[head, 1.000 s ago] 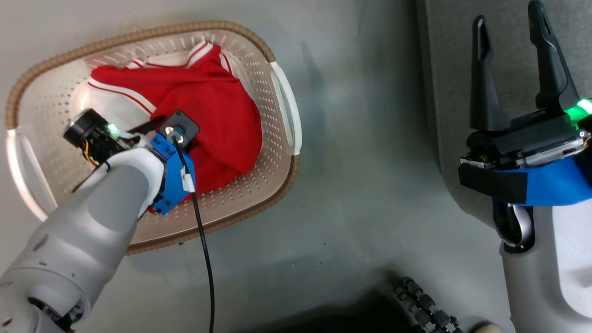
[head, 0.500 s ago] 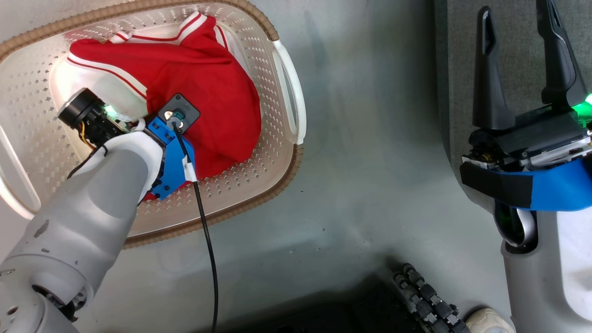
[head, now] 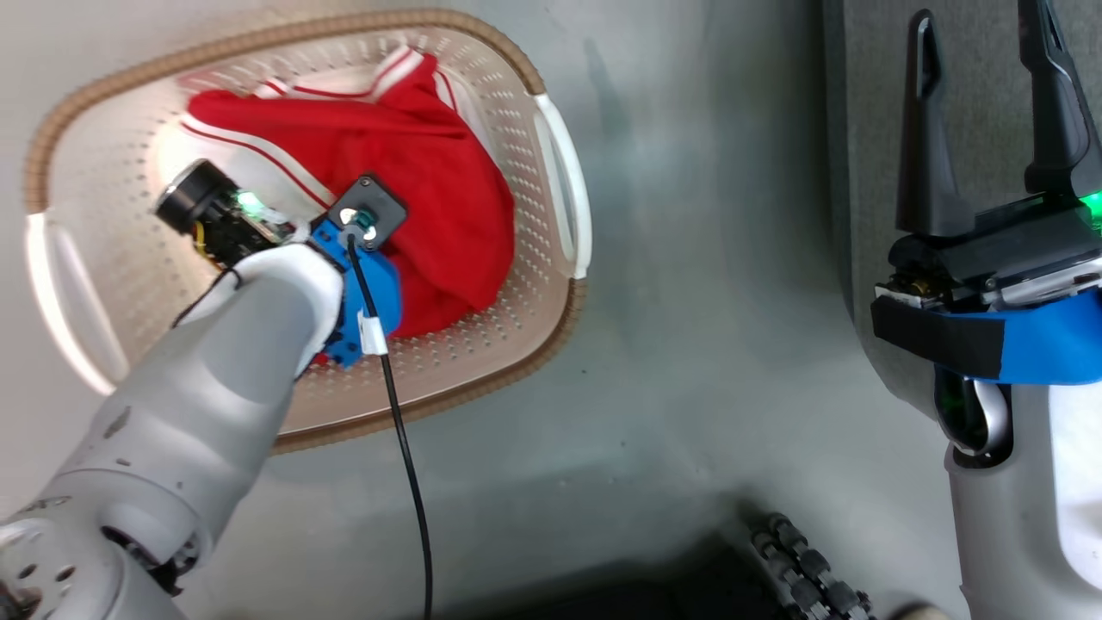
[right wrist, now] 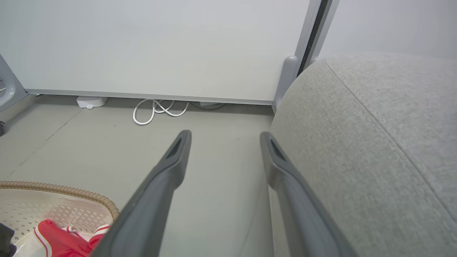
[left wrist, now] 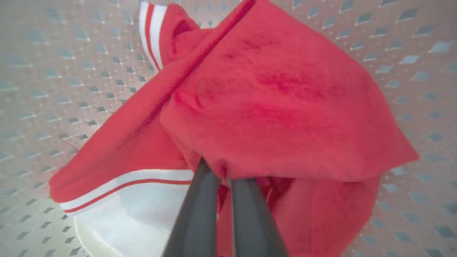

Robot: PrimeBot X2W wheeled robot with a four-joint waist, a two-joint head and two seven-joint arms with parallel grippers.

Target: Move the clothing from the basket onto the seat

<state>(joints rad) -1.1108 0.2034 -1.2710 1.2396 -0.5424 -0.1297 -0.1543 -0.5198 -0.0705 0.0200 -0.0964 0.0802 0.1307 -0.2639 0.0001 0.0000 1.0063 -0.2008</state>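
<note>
1. Clothing (head: 448,198) lies in the basket (head: 516,366).
2. Left gripper (left wrist: 225,175) inside basket, touching clothing.
3. Seat (right wrist: 375,142) right of basket, floor (head: 689,301) between.
4. Right gripper (right wrist: 225,135) right of basket, beside seat edge.
5. Panel (right wrist: 160,46) beyond basket.

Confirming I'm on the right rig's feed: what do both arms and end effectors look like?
Both have pale grey rounded forearms, blue wrist brackets and green lights. The left end effector and right end effector each have two long dark tapering fingers. A black cable leaves the left wrist.
</note>
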